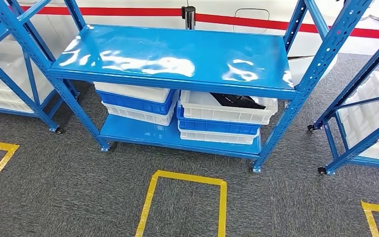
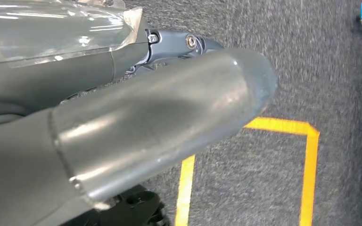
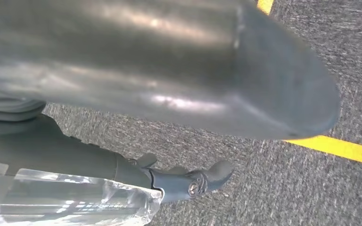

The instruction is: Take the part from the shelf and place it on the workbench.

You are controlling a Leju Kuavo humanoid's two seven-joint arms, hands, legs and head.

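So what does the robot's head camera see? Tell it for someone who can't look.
A blue metal shelf stands on grey carpet, its top bare. Below it sit stacked white and blue bins; one holds a black part. Yellow tape marks the floor in front.

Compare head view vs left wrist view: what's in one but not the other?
Head view alone: the blue shelf, stacked white and blue bins on its lower level, and a black part lying in the top right bin. Left wrist view alone: the left hand close up, its thick grey thumb over the floor, holding nothing visible. Shared: the grey carpet and the yellow floor tape.
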